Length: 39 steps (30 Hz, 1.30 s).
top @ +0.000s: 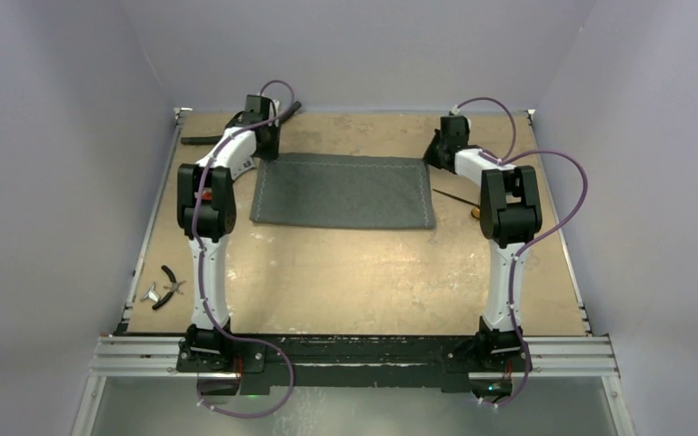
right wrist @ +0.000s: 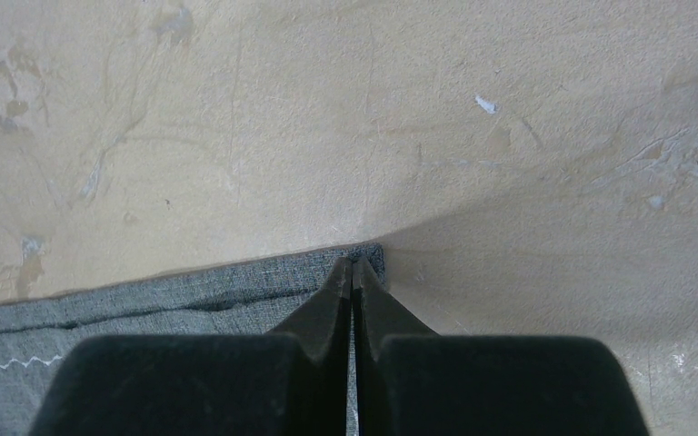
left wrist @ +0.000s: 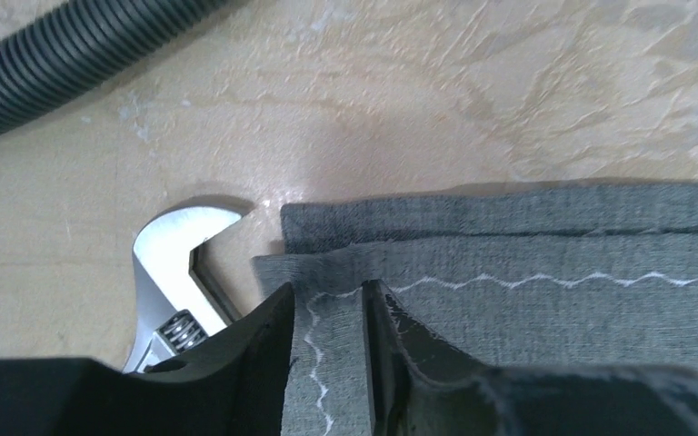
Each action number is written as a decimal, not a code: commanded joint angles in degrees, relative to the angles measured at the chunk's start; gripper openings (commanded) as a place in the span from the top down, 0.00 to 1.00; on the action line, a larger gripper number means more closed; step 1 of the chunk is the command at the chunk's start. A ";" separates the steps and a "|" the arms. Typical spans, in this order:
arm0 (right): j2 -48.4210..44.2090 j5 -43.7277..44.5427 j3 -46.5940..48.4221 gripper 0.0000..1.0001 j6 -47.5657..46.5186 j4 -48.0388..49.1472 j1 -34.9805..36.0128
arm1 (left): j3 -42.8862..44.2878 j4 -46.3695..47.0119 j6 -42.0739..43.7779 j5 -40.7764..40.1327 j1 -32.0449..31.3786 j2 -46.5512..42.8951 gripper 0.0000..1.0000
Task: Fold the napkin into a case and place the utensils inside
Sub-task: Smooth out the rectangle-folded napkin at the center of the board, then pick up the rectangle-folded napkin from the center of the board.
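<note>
grey woven cloth on a tan, scuffed board. the table carries the napkin in its far half. it lies flat as a wide band between the two arms. it looks doubled over: the left wrist view shows one layer stepped back from another at the corner, with a pale zigzag stitch along the hem. the left gripper sits over the far-left corner with its jaws spread a little. cloth shows in the gap and i can see nothing pinched. the right gripper is at the far-right corner, fingers pressed together with the tips on the very corner. i cannot tell whether any hem is caught between them. a ribbed black hose runs beyond the left corner, and the head of a steel wrench lies just beside the napkin's edge there. the utensils lie just right of the napkin, partly hidden by the right arm: a thin black spoon and a gold piece. handling, my judgement: the cloth is light and limp and will slump or slide on the board. i would take it at the hemmed corners, both at once, pinching through all layers. the utensils look thin, light and prone to skid, so mid-handle is the place to grip.
</note>
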 commanded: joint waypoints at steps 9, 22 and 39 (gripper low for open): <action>-9.84 3.77 -3.20 0.44 -0.35 -2.23 -0.96 | 7.99 0.34 -0.84 3.62 0.37 1.21 0.62; -25.75 2.24 -26.30 0.27 0.83 -3.16 1.84 | -5.29 -13.92 16.71 14.48 0.34 -13.81 0.42; -38.97 -9.91 -45.68 0.40 8.67 -6.08 1.98 | -23.46 -8.99 24.30 9.90 0.39 -21.57 0.48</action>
